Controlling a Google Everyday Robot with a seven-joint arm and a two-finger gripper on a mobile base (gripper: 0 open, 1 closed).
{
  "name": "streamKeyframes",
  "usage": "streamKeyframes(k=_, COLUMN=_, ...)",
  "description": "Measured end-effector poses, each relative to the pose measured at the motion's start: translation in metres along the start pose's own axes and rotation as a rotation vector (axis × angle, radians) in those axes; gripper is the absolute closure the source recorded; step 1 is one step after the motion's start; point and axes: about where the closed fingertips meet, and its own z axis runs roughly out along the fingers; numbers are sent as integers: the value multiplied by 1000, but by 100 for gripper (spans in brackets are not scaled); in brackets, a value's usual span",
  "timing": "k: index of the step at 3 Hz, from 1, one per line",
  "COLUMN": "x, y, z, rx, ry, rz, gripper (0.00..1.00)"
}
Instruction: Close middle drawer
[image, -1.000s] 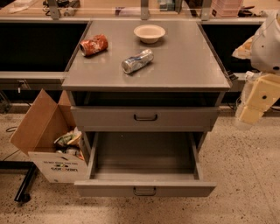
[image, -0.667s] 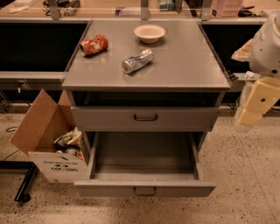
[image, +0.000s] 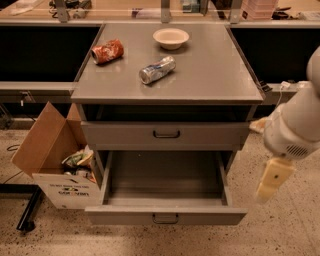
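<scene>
Pulled far out of the grey cabinet, the middle drawer (image: 165, 180) sits at 6 o'clock in the view, its dark loop handle facing the camera. The upper drawer (image: 210, 135) is nearly flush. The robot's claw (image: 270, 181) hangs at 4 o'clock, beside the cabinet and apart from the drawer; it is spread wide open. On the surface (image: 215, 80) lie a red can (image: 107, 51), a silver can (image: 157, 69) and a bowl (image: 171, 37). A cardboard box (image: 45, 145) stands at 8 o'clock.
</scene>
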Motion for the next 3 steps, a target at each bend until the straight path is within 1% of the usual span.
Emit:
streamKeyframes(k=1, x=20, y=36, z=82, rx=-108, ry=-1, rz=-22, gripper=0)
streamKeyframes(k=2, x=20, y=39, z=89, rx=-114, ry=-2, rz=-30, gripper=0)
streamKeyframes(k=3, x=19, y=60, z=148, rx=-161, ry=-10, rz=-94, gripper=0)
